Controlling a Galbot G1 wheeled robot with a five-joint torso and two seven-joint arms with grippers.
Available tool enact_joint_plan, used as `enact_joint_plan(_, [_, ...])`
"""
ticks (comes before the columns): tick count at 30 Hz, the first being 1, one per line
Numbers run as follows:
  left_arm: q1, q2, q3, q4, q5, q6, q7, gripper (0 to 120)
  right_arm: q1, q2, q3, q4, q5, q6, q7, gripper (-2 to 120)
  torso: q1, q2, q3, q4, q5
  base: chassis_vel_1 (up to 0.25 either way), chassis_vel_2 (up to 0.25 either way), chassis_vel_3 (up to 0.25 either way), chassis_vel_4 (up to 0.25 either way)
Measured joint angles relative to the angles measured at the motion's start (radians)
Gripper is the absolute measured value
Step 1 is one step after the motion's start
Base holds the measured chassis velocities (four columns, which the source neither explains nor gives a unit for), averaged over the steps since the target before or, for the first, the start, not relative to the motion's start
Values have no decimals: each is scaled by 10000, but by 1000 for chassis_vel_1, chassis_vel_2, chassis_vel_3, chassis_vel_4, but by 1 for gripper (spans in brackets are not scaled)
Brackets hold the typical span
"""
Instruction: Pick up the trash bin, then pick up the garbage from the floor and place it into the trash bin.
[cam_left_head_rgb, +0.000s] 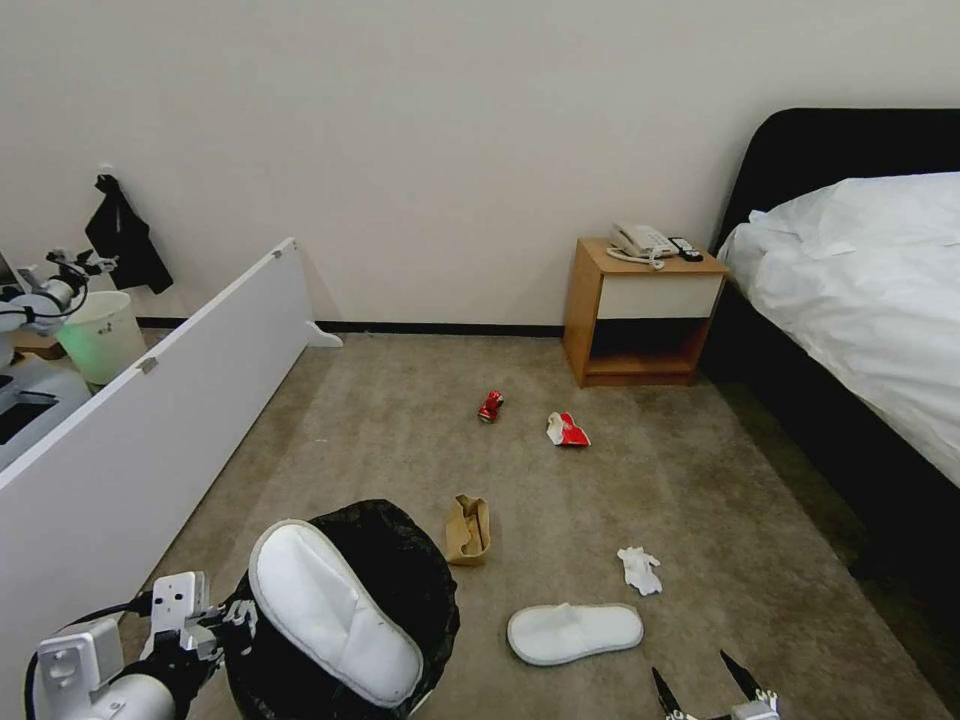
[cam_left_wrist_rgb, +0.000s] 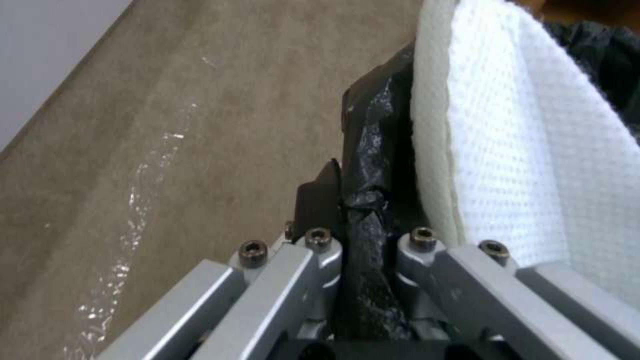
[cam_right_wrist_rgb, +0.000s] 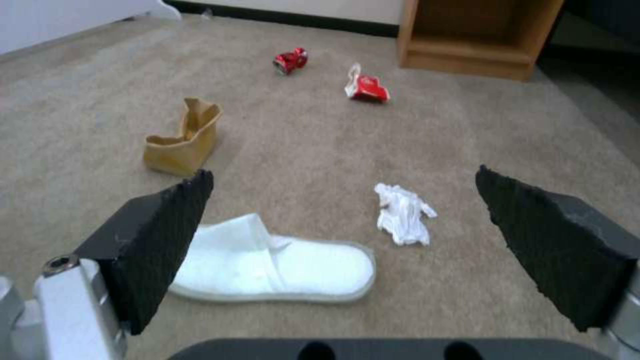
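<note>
A hotel-style bedroom seen from above, with beige carpet (cam_left_head_rgb: 620, 480) running from a white panel (cam_left_head_rgb: 150, 420) on the left to a bed (cam_left_head_rgb: 870, 290) on the right. At the far left, behind the panel, stands an unlined white bucket (cam_left_head_rgb: 100, 335) with a greenish tint. In the near left corner the left gripper (cam_left_head_rgb: 232, 618) is clamped shut on the rim of the bin (cam_left_head_rgb: 400, 590), its fingers (cam_left_wrist_rgb: 320, 200) pinching the crinkled black bag folded over the edge, one finger outside the rim and one inside. The bin sits low in the frame beside the panel, and a white slipper (cam_left_head_rgb: 330, 610) lies sole-down across its mouth, leaning against the rim right next to the gripper. Just to the right of the bin a brown paper bag (cam_left_head_rgb: 467, 528) rests crumpled on the carpet. Farther back, near the middle of the room, lies a crushed red can (cam_left_head_rgb: 490, 405), and just right of it a red-and-white wrapper (cam_left_head_rgb: 567, 430). Closer in, a second slipper (cam_left_head_rgb: 574, 632) lies flat on the carpet, with a crumpled tissue (cam_left_head_rgb: 639, 569) near its heel end, apart from it. Against the back wall stands a wooden nightstand (cam_left_head_rgb: 640, 315) with a telephone (cam_left_head_rgb: 640, 240) on top. At the lower right edge the right gripper (cam_left_head_rgb: 710, 682) hovers above the carpet, jaws spread wide and holding nothing, with the flat slipper and the tissue lying ahead of it between its fingers (cam_right_wrist_rgb: 160, 235).
</note>
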Motion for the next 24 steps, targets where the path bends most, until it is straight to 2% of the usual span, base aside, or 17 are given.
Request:
enact_joint_plan(12, [-108, 20, 28, 0, -17, 0, -9, 4, 123, 3, -7, -51, -93, 105, 13, 100, 0, -1, 1, 0, 1, -73, 83, 77, -82])
enact_joint_plan(24, [-92, 15, 37, 0, -22, 0, -21, 4, 284, -149, -55, -55, -230, 197, -84, 100, 0, -2, 0, 1, 0, -12, 7, 4, -6])
